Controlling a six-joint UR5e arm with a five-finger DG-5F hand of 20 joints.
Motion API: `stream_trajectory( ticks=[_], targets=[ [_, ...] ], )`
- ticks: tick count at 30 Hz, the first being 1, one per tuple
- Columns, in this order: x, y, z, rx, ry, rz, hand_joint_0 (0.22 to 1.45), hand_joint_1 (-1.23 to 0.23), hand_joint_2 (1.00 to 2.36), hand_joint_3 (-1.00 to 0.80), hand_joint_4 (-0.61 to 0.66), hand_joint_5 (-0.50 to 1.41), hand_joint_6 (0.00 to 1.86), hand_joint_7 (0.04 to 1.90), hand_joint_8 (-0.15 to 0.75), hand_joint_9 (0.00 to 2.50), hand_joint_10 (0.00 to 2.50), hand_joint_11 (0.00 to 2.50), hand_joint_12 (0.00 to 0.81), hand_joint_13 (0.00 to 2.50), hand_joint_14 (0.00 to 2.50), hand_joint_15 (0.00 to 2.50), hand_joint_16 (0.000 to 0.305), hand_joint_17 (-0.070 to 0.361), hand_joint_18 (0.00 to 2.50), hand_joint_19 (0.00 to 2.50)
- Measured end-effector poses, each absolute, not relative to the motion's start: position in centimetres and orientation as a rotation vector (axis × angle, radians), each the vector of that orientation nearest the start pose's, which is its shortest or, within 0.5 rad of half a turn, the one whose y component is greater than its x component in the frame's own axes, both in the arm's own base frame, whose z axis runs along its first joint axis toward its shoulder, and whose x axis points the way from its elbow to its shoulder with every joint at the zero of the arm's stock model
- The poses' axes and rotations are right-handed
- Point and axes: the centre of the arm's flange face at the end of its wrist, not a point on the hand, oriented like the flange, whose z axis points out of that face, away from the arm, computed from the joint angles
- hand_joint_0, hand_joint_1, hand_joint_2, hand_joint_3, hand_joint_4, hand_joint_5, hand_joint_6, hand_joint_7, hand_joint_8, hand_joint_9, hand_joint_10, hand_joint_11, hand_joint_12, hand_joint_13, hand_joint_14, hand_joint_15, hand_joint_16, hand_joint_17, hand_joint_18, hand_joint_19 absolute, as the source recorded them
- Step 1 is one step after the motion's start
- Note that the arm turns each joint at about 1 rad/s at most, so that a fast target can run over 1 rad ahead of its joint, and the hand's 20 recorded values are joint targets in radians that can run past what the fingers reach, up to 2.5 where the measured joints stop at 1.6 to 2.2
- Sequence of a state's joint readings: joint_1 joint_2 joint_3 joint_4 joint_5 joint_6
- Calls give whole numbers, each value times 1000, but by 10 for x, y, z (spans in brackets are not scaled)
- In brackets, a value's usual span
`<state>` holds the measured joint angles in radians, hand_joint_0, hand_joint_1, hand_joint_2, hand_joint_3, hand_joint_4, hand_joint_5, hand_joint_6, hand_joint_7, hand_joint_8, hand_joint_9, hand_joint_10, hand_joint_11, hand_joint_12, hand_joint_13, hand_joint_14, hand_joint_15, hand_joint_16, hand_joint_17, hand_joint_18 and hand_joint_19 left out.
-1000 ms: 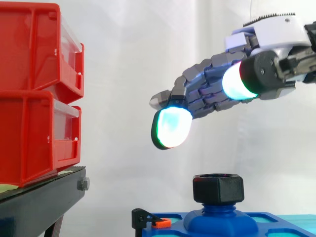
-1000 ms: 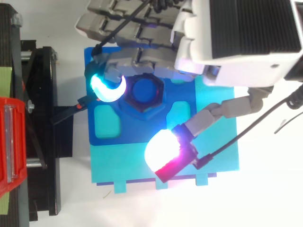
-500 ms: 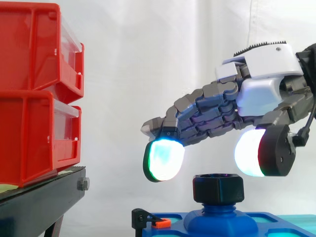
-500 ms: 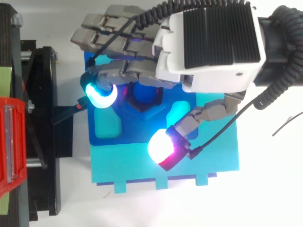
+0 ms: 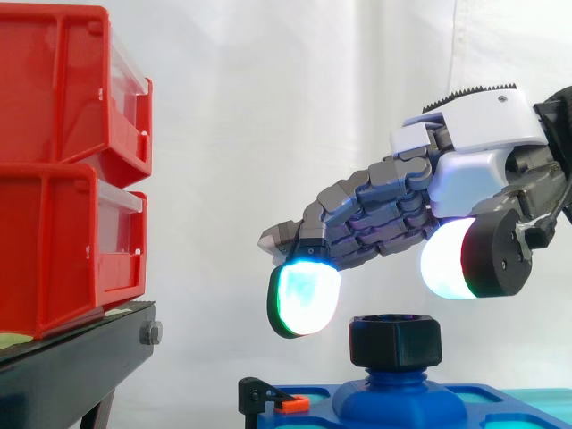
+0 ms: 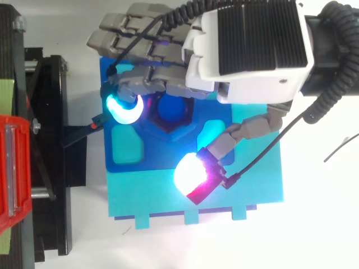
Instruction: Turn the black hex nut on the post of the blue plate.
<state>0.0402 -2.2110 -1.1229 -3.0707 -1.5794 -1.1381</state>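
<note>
White curtain, hand clear above nut

I'm finding no readable text, label, number or sign on the bins, the plate or the hand.

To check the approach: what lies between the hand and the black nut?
Nothing: in the side view, bare air alone separates the hand from the black hex nut.

We note the hex nut as matt black plastic, the blue plate smooth plastic, the red bins glossy plastic; the hand has a smooth white shell over matt grey segments.
</note>
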Motion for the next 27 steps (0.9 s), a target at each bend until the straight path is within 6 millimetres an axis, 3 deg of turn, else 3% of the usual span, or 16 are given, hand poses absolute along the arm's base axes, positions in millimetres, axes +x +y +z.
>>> stream_trajectory(
  ticks=[27],
  targets=[
    [723, -127, 315, 311, 1701, 369, 314, -527, 1000, -500, 300, -248, 503, 1015, 249, 0, 0, 0, 425, 16, 0, 0, 60, 135, 0, 0]
  ],
)
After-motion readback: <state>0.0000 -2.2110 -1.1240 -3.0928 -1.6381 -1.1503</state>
